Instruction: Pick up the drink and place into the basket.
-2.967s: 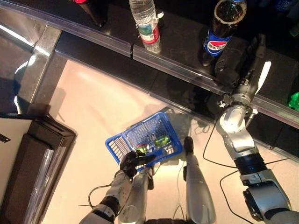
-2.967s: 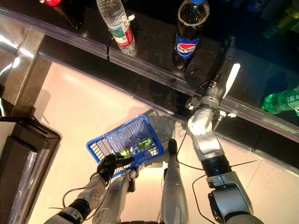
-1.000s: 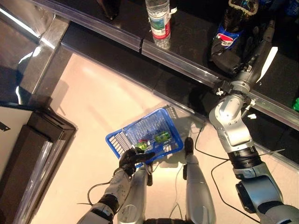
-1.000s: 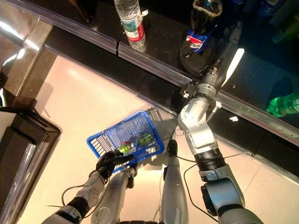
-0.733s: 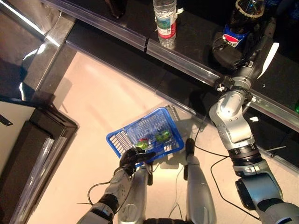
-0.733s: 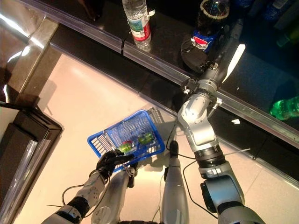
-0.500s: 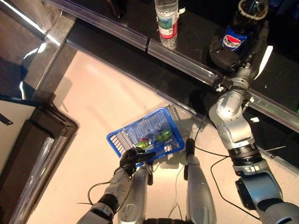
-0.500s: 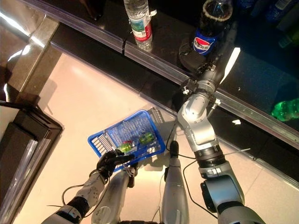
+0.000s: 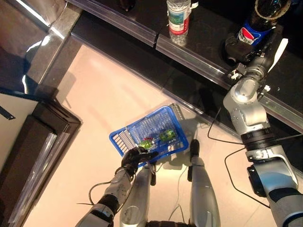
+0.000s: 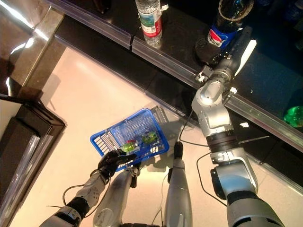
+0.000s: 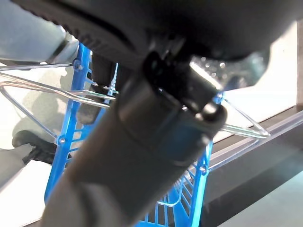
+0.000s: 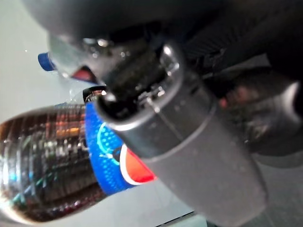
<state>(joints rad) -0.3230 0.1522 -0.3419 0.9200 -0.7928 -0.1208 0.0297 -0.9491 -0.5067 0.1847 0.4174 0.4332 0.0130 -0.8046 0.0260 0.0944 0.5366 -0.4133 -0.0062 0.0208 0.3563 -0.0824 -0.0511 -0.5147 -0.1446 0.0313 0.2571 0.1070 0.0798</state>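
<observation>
Head pair: two eye views from above, facing down at floor and dark counter [image 9: 199, 28] along the upper frame; both share the blue basket [image 9: 150, 134] at centre, slightly offset sideways.
Left wrist view: very close, facing along its own hand, basket wire behind.
Right wrist view: very close, facing the cola bottle [image 12: 52, 161] at lower left.
</observation>
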